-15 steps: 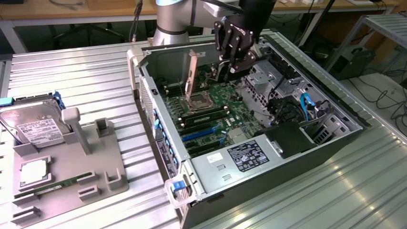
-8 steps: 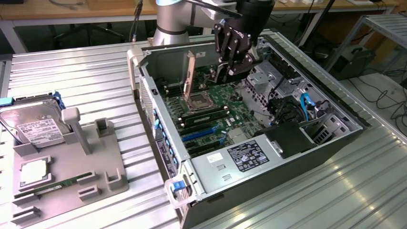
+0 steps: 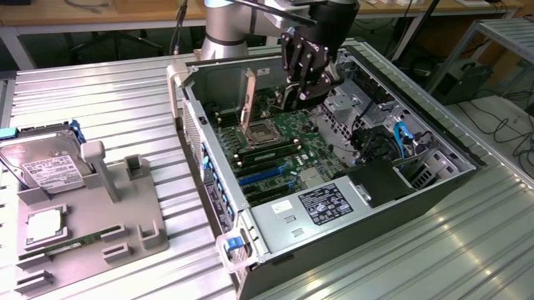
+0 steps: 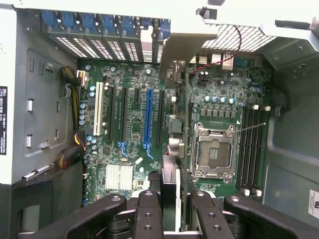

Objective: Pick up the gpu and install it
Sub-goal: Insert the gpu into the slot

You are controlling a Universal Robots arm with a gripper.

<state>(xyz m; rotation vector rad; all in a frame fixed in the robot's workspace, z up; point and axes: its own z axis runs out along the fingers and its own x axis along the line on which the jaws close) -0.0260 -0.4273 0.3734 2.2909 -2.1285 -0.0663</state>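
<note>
Install step in hand; my pincer [image 3: 302, 87] clamped on gpu [image 3: 247, 100], card held on edge above motherboard [image 3: 279, 147] inside open computer case [image 3: 334, 240], beside empty CPU socket [image 3: 260, 132]; judge next move calls for lining card edge with blue slot [image 4: 147, 119], bracket toward rear wall; grey tray [image 3: 125, 231] on worktop [image 3: 100, 87] holds hard drive [image 3: 46, 165] at far corner.

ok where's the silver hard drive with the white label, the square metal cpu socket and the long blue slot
silver hard drive [image 3: 46, 174]: exterior view, on its white label
square metal cpu socket [image 4: 214, 152]: wrist view, its centre
long blue slot [image 4: 148, 117]: wrist view, mid-length
</note>
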